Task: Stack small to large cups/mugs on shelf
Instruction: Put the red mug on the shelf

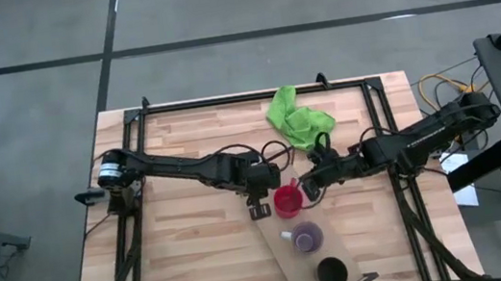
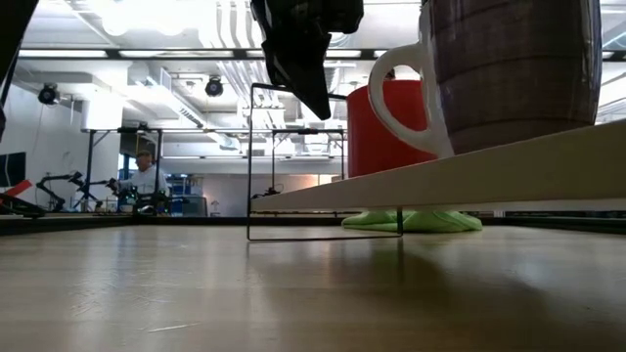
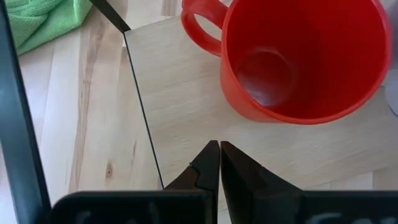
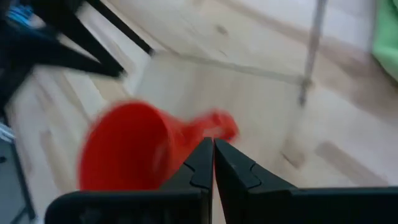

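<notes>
The glossy red cup (image 1: 287, 200) stands on the far end of the pale, smooth-grained shelf (image 1: 298, 265); beyond it sit the opaque purple cup (image 1: 306, 238), then the round black cup (image 1: 332, 271); left gripper (image 1: 259, 207) and right gripper (image 1: 309, 187) flank the red cup, both pinched closed, empty.

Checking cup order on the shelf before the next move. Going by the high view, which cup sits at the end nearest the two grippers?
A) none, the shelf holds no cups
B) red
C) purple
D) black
B: in the high view the red cup stands at the shelf end between the left gripper and right gripper, with the purple cup mid-shelf and the black cup farthest.
</notes>
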You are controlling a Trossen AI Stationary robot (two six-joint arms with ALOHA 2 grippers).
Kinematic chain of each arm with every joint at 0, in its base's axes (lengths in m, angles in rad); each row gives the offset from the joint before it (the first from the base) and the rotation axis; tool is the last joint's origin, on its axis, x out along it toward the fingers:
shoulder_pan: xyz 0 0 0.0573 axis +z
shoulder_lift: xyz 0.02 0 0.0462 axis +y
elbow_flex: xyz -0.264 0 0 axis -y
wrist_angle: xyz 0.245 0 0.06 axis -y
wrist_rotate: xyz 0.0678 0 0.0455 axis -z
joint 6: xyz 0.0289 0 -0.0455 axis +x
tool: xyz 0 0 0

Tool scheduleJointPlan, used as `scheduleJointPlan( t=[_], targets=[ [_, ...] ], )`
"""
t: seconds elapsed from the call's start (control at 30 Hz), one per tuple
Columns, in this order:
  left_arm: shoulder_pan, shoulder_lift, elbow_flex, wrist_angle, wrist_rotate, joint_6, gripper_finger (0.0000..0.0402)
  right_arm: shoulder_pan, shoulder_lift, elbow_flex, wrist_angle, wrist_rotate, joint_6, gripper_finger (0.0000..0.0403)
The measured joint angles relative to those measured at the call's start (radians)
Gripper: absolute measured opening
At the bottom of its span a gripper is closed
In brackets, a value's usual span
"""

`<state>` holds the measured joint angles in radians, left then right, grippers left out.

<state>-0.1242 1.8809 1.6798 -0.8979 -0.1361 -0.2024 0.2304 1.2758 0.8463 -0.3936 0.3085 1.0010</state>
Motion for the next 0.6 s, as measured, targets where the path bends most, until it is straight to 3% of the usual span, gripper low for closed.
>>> scheduleJointPlan(
  t=[0.17, 0.6],
  targets=[
    [-0.002, 0.001, -0.001, 0.004, 0.0, -0.002, 0.0, 0.027, 0.016, 0.0, -0.059, 0.003, 0.058, 0.0009],
    [-0.011, 0.007, -0.002, 0.061, 0.022, -0.002, 0.0, 0.018, 0.133, -0.001, 0.041, -0.002, 0.048, 0.0009]
  ],
)
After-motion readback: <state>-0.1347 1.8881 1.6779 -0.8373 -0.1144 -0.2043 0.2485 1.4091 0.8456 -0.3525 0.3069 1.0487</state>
